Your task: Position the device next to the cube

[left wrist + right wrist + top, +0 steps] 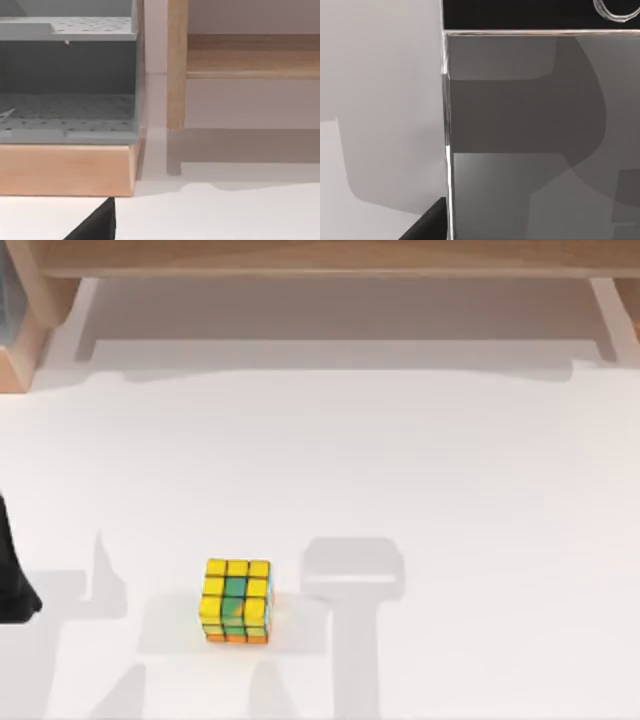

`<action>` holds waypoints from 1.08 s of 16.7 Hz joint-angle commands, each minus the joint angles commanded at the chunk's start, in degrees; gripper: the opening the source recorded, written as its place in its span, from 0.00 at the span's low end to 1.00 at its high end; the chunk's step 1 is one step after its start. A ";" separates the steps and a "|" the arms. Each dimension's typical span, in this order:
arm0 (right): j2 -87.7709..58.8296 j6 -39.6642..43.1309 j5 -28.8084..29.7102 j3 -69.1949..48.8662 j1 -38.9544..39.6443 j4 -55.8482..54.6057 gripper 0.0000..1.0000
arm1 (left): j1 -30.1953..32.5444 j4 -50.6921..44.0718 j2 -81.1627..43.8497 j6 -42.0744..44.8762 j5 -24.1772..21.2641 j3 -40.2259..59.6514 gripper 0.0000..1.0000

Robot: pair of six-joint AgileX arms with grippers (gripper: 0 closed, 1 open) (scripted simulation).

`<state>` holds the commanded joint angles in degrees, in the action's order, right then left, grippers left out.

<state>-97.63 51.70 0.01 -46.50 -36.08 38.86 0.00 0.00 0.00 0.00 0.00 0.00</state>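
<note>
While device (530,150) looms close under right wrist camera, grip state of right gripper: cannot tell. Cube (237,600) sits on counter (450,490); blocky shadow (352,570) just right of cube. Lower level, set flat beside cube, no nudging. Left arm (12,575) parked far left of cube.

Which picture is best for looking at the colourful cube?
The top view. There the cube stands whole on the white table, with its yellow and green squares and orange lower edge clear. The left wrist view looks at a wooden shelf instead, and the right wrist view at the device's glossy screen.
</note>
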 joint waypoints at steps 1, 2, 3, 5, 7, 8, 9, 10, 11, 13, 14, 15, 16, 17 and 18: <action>0.00 0.00 0.00 0.00 0.00 0.00 0.00 | 0.00 0.00 0.00 0.00 0.00 0.00 1.00; 0.00 0.00 0.00 0.00 0.00 0.00 0.00 | 0.00 0.00 0.00 0.00 0.00 0.00 1.00; 0.00 0.00 0.00 0.00 0.00 0.00 0.00 | 0.00 0.00 0.00 0.00 0.00 0.00 1.00; 1.13 -0.45 -0.50 -0.56 0.16 1.23 0.00 | 0.00 0.00 0.00 0.00 0.00 0.00 1.00; 2.04 -0.40 -0.51 -1.43 0.13 3.10 0.00 | 0.00 0.00 0.00 0.00 0.00 0.00 1.00; 2.67 -0.39 -0.50 -1.98 0.13 4.40 0.00 | 0.00 0.00 0.00 0.00 0.00 0.00 1.00; 3.29 -0.38 -0.50 -2.48 0.13 5.51 0.00 | 0.00 0.00 0.00 0.00 0.00 0.00 1.00; 3.65 -0.38 -0.50 -2.79 0.13 6.06 0.00 | 0.00 0.00 0.00 0.00 0.00 0.00 1.00; 3.70 -0.38 -0.50 -2.82 0.14 6.12 0.00 | 0.00 0.00 0.00 0.00 0.00 0.00 1.00; 3.46 -0.47 -0.51 -2.67 0.16 5.99 0.00 | 0.00 0.00 0.00 0.00 0.00 0.00 1.00; 3.46 -0.47 -0.51 -2.67 0.16 5.99 0.00 | 0.00 0.00 0.00 0.00 0.00 0.00 1.00; 3.92 -0.87 -0.43 -3.14 0.45 6.04 0.00 | 0.00 0.00 0.00 0.00 0.00 0.00 1.00; 4.70 -1.68 -0.29 -4.01 1.05 6.16 0.00 | 0.00 0.00 0.00 0.00 0.00 0.00 1.00; 5.60 -2.99 -0.12 -5.20 2.03 6.36 0.00 | 0.00 0.00 0.00 0.00 0.00 0.00 1.00; 6.44 -4.82 0.07 -6.61 3.42 6.67 0.00 | 0.00 0.00 0.00 0.00 0.00 0.00 1.00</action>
<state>-91.19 46.87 0.08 -53.11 -32.66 45.53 0.00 0.00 0.00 0.00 0.00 0.00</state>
